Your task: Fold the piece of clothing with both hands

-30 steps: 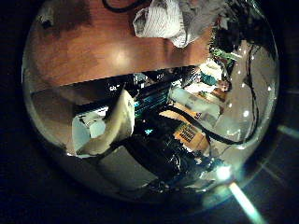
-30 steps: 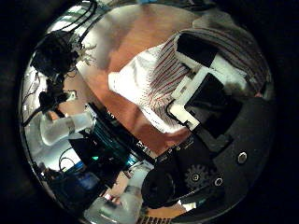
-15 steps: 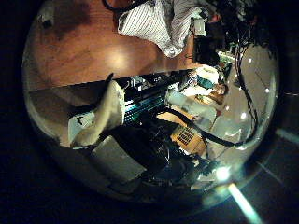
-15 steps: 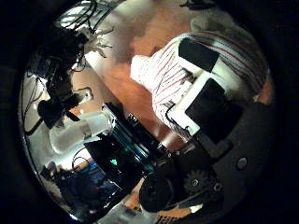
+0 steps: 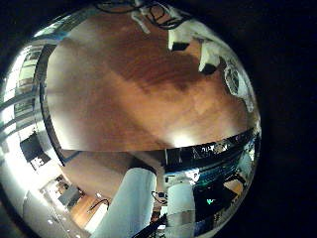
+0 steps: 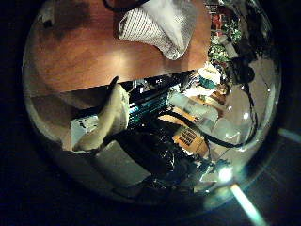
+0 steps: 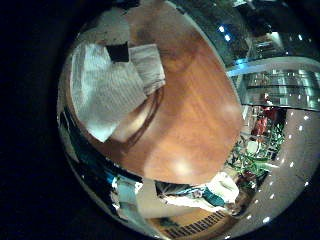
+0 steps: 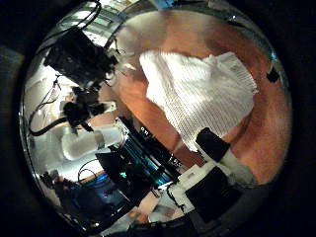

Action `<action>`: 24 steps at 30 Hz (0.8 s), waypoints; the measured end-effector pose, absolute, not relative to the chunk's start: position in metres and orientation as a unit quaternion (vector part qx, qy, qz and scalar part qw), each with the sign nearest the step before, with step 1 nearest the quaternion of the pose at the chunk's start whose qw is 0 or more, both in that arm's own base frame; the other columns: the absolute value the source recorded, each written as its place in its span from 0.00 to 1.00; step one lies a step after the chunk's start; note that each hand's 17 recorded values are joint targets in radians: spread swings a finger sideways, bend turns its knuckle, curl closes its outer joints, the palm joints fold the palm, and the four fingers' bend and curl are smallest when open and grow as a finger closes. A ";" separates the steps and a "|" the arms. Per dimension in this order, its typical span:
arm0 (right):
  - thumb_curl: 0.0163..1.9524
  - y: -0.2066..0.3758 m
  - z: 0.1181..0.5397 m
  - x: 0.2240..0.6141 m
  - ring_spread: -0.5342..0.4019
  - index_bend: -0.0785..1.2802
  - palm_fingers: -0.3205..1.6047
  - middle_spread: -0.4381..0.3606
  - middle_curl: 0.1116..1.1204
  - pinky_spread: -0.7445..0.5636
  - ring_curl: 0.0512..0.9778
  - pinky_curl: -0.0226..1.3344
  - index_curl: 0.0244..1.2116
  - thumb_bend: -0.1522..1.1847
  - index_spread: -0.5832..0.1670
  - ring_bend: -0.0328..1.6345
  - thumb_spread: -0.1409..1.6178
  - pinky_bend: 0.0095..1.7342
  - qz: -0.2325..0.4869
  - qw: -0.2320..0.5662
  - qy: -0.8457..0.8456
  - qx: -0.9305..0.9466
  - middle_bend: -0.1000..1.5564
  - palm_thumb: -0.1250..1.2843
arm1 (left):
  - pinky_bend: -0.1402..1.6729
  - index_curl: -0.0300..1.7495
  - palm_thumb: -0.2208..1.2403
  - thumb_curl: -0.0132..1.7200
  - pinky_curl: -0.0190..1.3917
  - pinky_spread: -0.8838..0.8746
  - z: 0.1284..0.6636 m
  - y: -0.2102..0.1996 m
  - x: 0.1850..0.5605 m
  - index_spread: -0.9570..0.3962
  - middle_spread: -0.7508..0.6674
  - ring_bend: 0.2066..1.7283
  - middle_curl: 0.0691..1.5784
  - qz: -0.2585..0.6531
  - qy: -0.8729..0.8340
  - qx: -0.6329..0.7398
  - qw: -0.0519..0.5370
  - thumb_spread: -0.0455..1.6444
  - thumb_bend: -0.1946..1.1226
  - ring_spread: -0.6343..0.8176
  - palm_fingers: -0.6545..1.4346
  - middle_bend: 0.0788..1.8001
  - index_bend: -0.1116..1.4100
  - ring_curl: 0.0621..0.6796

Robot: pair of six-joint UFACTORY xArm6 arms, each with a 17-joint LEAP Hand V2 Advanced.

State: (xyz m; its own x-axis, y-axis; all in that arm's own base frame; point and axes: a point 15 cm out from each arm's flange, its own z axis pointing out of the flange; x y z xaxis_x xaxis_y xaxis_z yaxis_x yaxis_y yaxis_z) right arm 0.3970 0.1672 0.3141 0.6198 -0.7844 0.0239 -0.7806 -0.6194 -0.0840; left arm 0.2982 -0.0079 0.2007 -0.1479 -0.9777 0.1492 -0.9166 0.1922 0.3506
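The striped piece of clothing (image 8: 197,87) lies bunched in a rough fold on the wooden table (image 5: 149,89). My right hand (image 8: 219,163) hovers over it, fingers fairly straight, one dark fingertip (image 7: 118,52) at the cloth's edge, with no fold of cloth gripped. The right little finger side palm view shows the clothing (image 7: 115,85) lying flat near the table's rim. My left hand (image 6: 103,118) is well away from the clothing (image 6: 160,24), over bare table near the edge, with nothing in its relaxed fingers (image 5: 188,40).
The table's edge (image 6: 94,87) runs close under the left hand. Beyond it stand racks of equipment (image 8: 84,54) and a white robot arm (image 8: 89,138).
The right palm has drawn back from the clothing; the fingers that lay across the cloth now sit at its edge. The left palm view has shifted only slightly.
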 end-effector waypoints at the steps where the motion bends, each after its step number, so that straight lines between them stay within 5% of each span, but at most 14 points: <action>1: 0.27 0.161 0.317 0.394 0.45 0.18 0.20 0.41 0.33 0.66 0.38 0.41 0.38 0.10 0.33 0.52 0.67 0.57 -0.026 0.031 0.439 -0.897 0.24 0.74 | 0.30 0.24 0.47 0.17 0.28 0.60 0.203 -0.009 0.300 0.70 0.63 0.36 0.18 -0.087 -0.753 0.629 0.171 0.79 0.14 0.51 0.41 0.06 0.19 0.29; 12: 0.27 0.110 0.368 0.349 0.42 0.20 0.29 0.41 0.30 0.73 0.32 0.34 0.35 0.10 0.29 0.50 0.67 0.47 0.041 0.017 0.516 -0.856 0.24 0.77 | 0.31 0.24 0.41 0.17 0.28 0.61 0.262 -0.045 0.301 0.69 0.66 0.36 0.17 -0.110 -0.758 0.622 0.165 0.78 0.13 0.54 0.40 0.06 0.20 0.29; 18: 0.25 0.092 0.384 0.310 0.49 0.22 0.29 0.44 0.29 0.78 0.29 0.30 0.35 0.10 0.29 0.45 0.71 0.40 0.098 -0.038 0.553 -0.827 0.25 0.73 | 0.31 0.25 0.39 0.17 0.28 0.62 0.290 -0.057 0.302 0.69 0.67 0.37 0.17 -0.133 -0.754 0.620 0.169 0.77 0.13 0.54 0.39 0.06 0.19 0.29; 24: 0.24 0.092 0.394 0.301 0.49 0.22 0.32 0.43 0.28 0.79 0.26 0.27 0.35 0.10 0.29 0.43 0.73 0.36 0.093 -0.028 0.556 -0.825 0.25 0.72 | 0.32 0.24 0.36 0.16 0.28 0.63 0.289 -0.062 0.293 0.69 0.69 0.38 0.16 -0.184 -0.728 0.634 0.185 0.77 0.13 0.55 0.38 0.05 0.19 0.30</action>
State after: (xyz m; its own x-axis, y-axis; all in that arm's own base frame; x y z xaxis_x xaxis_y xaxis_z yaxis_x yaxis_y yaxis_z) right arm 0.3015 0.0916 0.3938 0.3643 -0.9233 -0.1216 -0.9128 -0.3799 0.1498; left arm 0.2927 -0.0621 0.2891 -0.1285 -0.9911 0.0352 -0.8547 0.1287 0.5029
